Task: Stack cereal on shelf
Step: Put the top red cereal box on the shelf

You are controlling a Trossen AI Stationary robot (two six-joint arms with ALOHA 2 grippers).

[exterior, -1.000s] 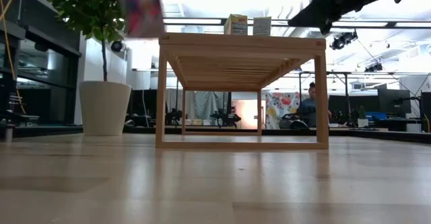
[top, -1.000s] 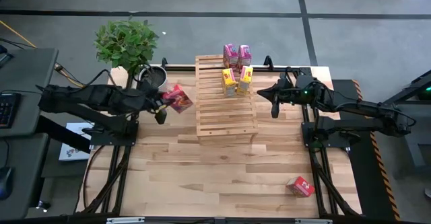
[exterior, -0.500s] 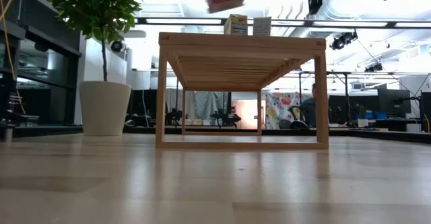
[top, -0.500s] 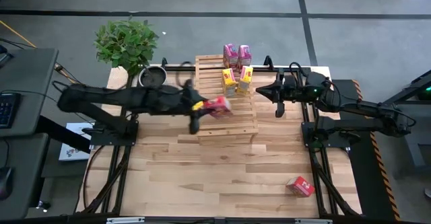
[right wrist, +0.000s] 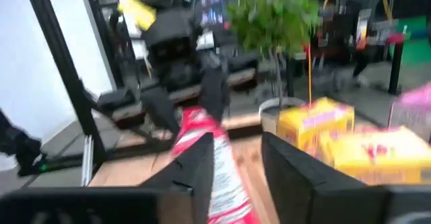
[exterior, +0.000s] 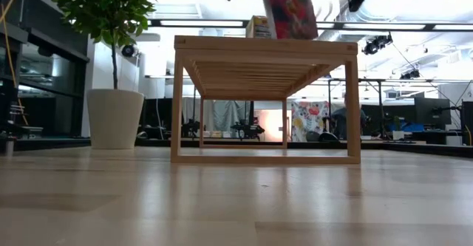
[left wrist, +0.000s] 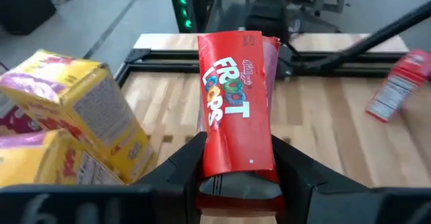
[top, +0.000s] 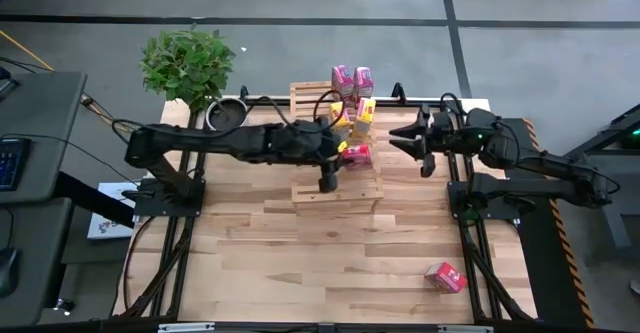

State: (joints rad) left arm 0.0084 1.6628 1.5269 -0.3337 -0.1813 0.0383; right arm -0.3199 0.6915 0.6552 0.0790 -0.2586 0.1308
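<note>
Butcher-block tabletop (top: pixel 300 253) carries the light slatted wooden shelf (top: pixel 305 188), seen from table height as an open rack on legs (exterior: pixel 262 50) with an office room behind it. Over the shelf's right side, near its front, the left gripper (top: pixel 345 156) holds a red cardboard cereal box (top: pixel 357 156); the left wrist view shows that box (left wrist: pixel 236 113) clamped between the two dark fingers (left wrist: pixel 182 167), its printed face reading "Froot Loops" in white letters. In the low view the held box (exterior: pixel 292 9) hangs above the shelf top; whether it touches the slats cannot be told.

At the back of the shelf stand two pink cereal boxes (top: pixel 352 79) side by side, and just in front of them two yellow cereal boxes (top: pixel 355 115), partly covered by the left arm. The left arm reaches from the table's left edge across the shelf, stretched nearly level.

A second red cereal box (top: pixel 445 277) lies on the tabletop near the front right corner, well apart from the shelf.

The right gripper (top: pixel 408 143) hovers just right of the shelf, pointing toward it, its jaws spread and holding nothing.

A green potted plant in a pale pot (top: pixel 188 63) stands at the table's back left corner.
</note>
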